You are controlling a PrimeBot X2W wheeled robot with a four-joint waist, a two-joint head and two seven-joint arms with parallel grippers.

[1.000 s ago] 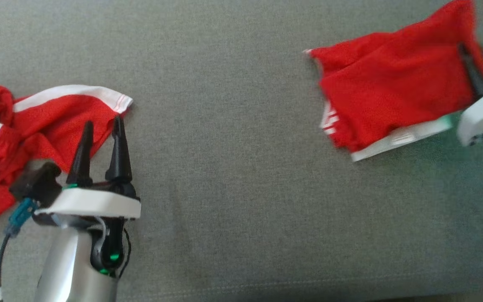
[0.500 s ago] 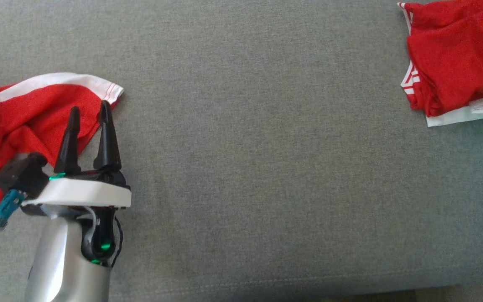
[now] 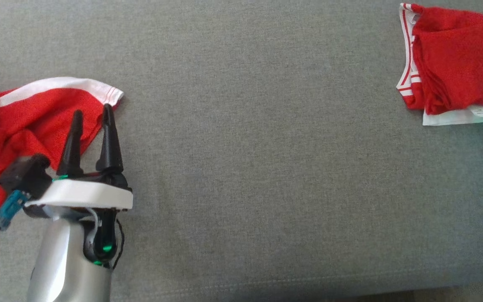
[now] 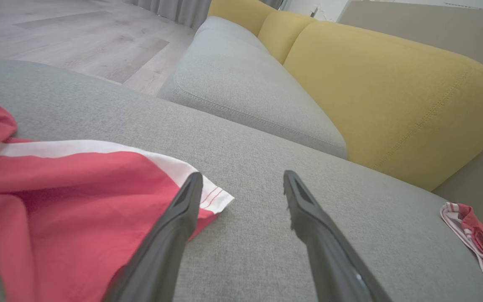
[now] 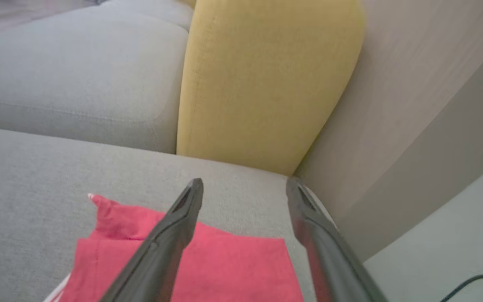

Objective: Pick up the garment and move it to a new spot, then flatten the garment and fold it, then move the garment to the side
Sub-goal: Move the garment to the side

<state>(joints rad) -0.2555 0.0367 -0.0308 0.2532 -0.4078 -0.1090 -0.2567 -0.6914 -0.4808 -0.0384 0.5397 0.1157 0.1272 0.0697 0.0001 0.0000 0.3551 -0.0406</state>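
Observation:
The garment (image 3: 459, 71) lies folded at the far right of the grey cushion, red with striped trim and a white tag at its near edge. In the right wrist view my right gripper (image 5: 245, 182) is open just above the garment (image 5: 208, 264), with nothing between its fingers. My left gripper (image 3: 92, 111) is open at the lower left, its fingers over the corner of the red shorts (image 3: 27, 121) with white bands. In the left wrist view, the left gripper (image 4: 242, 176) holds nothing; the shorts (image 4: 57, 201) lie to its left and the garment (image 4: 482, 247) far right.
The grey cushion (image 3: 245, 167) stretches between the two red pieces. Its front edge runs along the bottom of the head view. A yellow backrest (image 5: 262, 75) and a beige wall (image 5: 413, 105) rise behind the garment. Wooden floor (image 4: 57, 33) lies beyond the cushion.
The garment has gone from mid-right to the far right corner and now lies still. My right gripper has opened and let go of it. The left arm has barely moved.

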